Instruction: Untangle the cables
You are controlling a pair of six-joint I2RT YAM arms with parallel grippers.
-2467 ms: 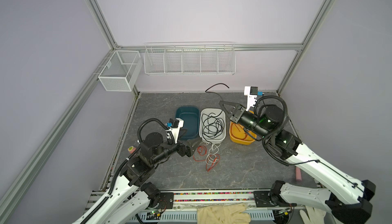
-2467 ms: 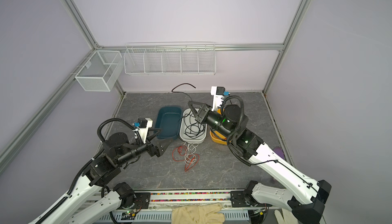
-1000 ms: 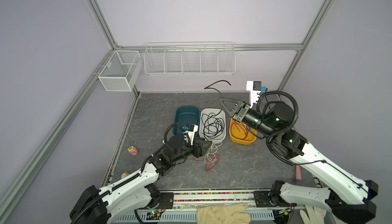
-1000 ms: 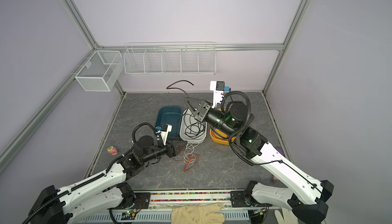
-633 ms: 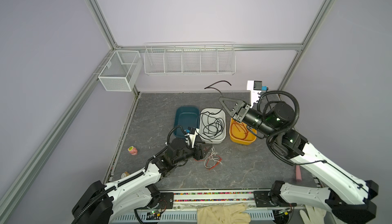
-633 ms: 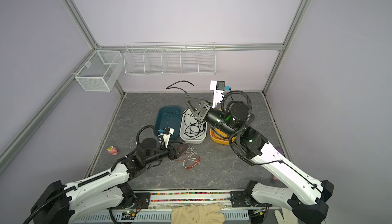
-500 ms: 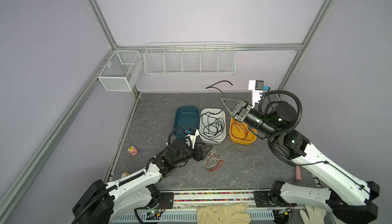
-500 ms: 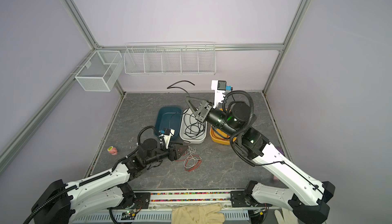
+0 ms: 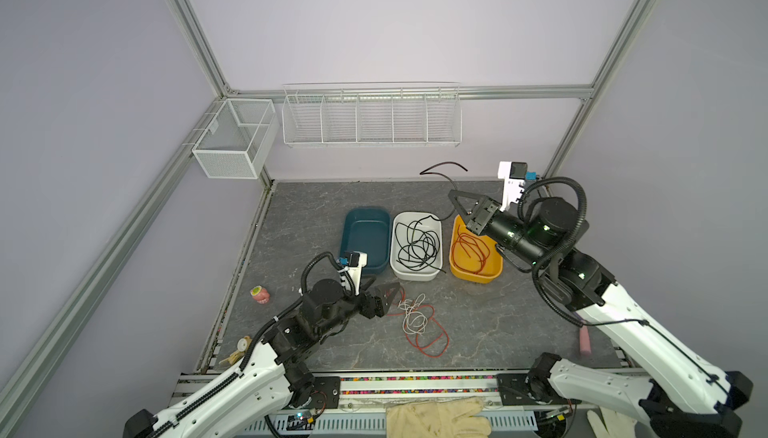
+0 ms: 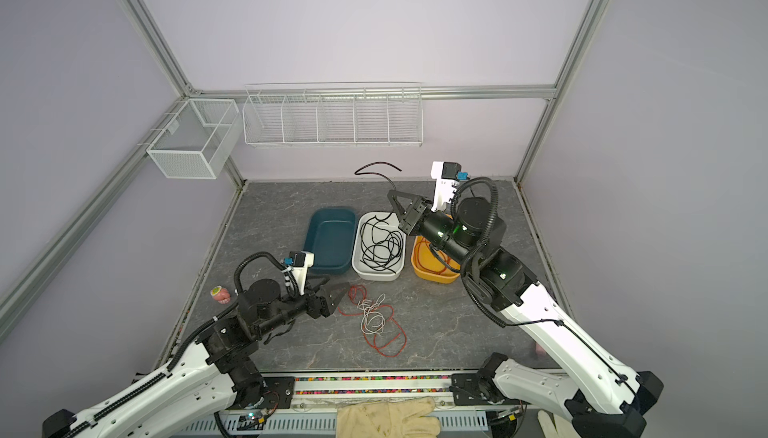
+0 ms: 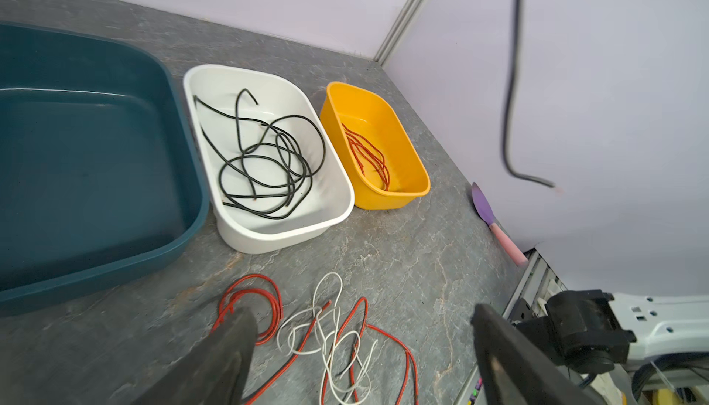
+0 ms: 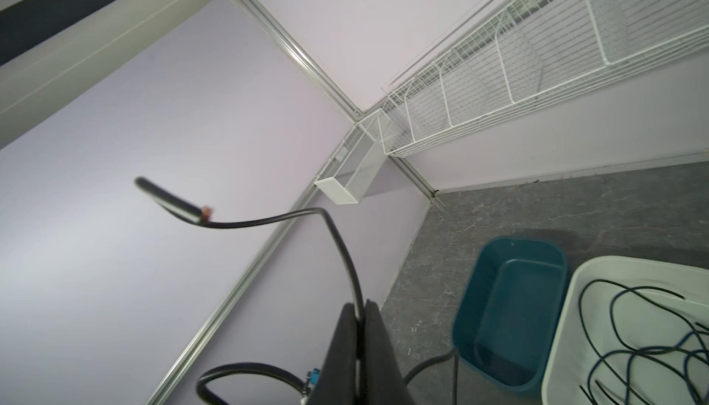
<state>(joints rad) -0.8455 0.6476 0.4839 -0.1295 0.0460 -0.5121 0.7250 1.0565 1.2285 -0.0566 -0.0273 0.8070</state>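
A red cable (image 9: 445,334) (image 10: 400,338) and a white cable (image 9: 413,312) (image 10: 372,311) lie tangled together on the grey floor. My left gripper (image 9: 388,292) (image 10: 338,290) (image 11: 362,313) stands open just left of them, holding nothing; one finger is over a red loop (image 11: 268,295). My right gripper (image 9: 455,197) (image 10: 392,197) (image 12: 362,307) is raised above the bins and shut on a black cable (image 9: 442,165) (image 12: 268,220), whose free end curls up against the back wall. More black cables (image 9: 417,243) fill the white bin (image 9: 415,277). Red cable (image 9: 471,249) lies in the yellow bin (image 9: 478,277).
An empty teal bin (image 9: 365,240) stands left of the white one. A pink toy (image 9: 260,294) lies at the left floor edge, a purple spatula (image 11: 495,222) by the right wall. Wire baskets (image 9: 370,118) hang on the back wall. Gloves (image 9: 436,415) lie in front.
My left gripper's jaws have opened and let go of the red and white tangle, which now lies spread on the floor. The right arm has barely moved with the black cable.
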